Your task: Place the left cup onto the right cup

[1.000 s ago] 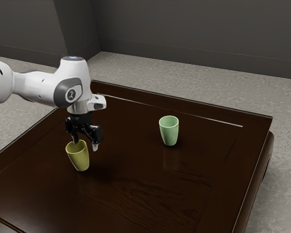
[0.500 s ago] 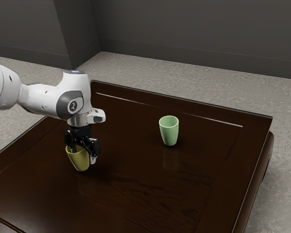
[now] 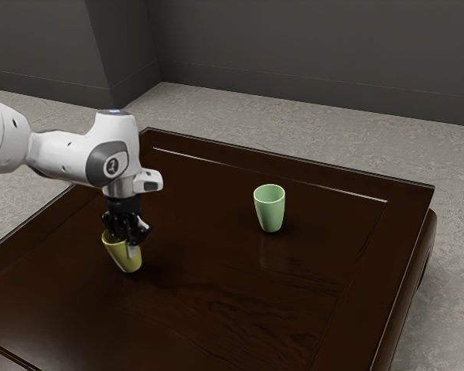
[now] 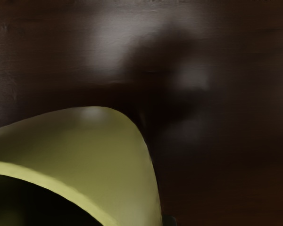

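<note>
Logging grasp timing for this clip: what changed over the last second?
The gripper came down onto the yellow cup and closed on its rim; the cup barely shifted. The green cup stayed where it was on the table.

Yellow cup (image 3: 124,260) rim partly behind gripper (image 3: 130,239)

The olive-yellow cup (image 3: 122,255) (image 4: 85,155) leaned tilted on the surface (image 3: 216,294) at the exterior view's left, rim pinched in the hand (image 3: 128,236); the pale green cup (image 3: 269,207) stood upright, well apart toward that view's right
</note>
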Robot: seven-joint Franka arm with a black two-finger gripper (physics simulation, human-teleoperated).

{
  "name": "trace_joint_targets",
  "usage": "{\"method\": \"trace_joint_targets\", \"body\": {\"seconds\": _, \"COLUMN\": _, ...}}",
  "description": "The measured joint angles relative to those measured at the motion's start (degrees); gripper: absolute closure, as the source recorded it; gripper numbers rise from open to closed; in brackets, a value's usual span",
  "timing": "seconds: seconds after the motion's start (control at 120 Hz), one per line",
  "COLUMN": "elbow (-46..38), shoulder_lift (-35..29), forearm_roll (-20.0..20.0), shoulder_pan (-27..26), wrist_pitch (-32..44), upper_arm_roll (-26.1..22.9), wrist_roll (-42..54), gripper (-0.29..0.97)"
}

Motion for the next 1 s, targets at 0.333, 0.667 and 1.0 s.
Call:
{"method": "trace_joint_targets", "body": {"seconds": 0.333, "elbow": 7.03, "shoulder_lift": 1.80, "forearm_roll": 0.93, "shoulder_pan": -0.50, "wrist_pitch": -3.13, "upper_arm_roll": 0.08, "wrist_roll": 0.12, "gripper": 0.76}}
{"method": "trace_joint_targets", "body": {"seconds": 0.667, "elbow": 22.43, "shoulder_lift": 1.60, "forearm_roll": 4.91, "shoulder_pan": -1.06, "wrist_pitch": -11.57, "upper_arm_roll": -0.51, "wrist_roll": 0.16, "gripper": 0.78}}
{"method": "trace_joint_targets", "body": {"seconds": 1.0, "elbow": 34.15, "shoulder_lift": 5.91, "forearm_roll": 5.73, "shoulder_pan": -1.70, "wrist_pitch": -17.44, "upper_arm_roll": -4.26, "wrist_roll": 0.09, "gripper": 0.78}}
